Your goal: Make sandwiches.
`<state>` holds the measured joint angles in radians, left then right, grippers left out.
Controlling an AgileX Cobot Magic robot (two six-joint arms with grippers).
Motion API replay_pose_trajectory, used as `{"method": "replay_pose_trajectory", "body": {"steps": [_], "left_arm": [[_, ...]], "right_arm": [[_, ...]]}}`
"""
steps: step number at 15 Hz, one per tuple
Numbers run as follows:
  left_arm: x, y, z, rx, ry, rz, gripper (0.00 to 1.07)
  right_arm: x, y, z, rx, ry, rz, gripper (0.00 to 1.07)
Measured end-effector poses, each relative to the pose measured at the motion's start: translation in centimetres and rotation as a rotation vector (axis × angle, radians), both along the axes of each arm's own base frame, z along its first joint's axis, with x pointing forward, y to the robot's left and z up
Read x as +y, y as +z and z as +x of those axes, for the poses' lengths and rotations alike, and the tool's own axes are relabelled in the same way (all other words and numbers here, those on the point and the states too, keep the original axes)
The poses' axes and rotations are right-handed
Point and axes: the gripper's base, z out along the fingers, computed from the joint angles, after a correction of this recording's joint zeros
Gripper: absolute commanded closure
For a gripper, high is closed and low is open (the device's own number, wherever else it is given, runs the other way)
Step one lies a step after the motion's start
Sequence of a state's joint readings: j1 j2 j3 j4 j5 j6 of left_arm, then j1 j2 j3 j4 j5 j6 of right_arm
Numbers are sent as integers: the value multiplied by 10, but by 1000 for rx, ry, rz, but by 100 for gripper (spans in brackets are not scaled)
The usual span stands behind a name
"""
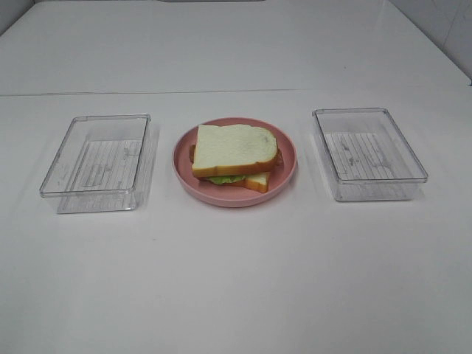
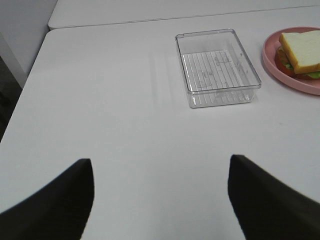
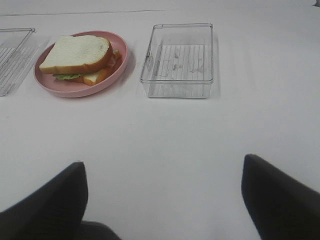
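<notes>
You parked both grippers [image 2: 160, 200] [image 3: 162, 200] wide open, empty; sandwich [image 1: 234, 156] sat stacked on plate [image 1: 287, 177] between 2 trays [image 1: 55, 177].

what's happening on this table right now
Nothing is being handled. A finished sandwich sits on a pink plate in the middle of the white table, between two clear trays, which look empty. The left pincer and right pincer are both open and hover over bare table, well short of everything.
</notes>
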<state>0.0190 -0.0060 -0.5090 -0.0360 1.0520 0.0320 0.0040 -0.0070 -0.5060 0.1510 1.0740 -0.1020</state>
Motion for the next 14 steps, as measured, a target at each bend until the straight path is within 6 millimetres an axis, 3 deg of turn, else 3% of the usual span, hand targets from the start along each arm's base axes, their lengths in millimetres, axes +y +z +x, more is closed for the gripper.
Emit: {"method": "replay_pose_trajectory", "body": {"steps": [14], "left_arm": [[-4, 0, 0, -1, -26, -38, 35]], "right_arm": [[-9, -1, 0, 2, -69, -81, 29]]}}
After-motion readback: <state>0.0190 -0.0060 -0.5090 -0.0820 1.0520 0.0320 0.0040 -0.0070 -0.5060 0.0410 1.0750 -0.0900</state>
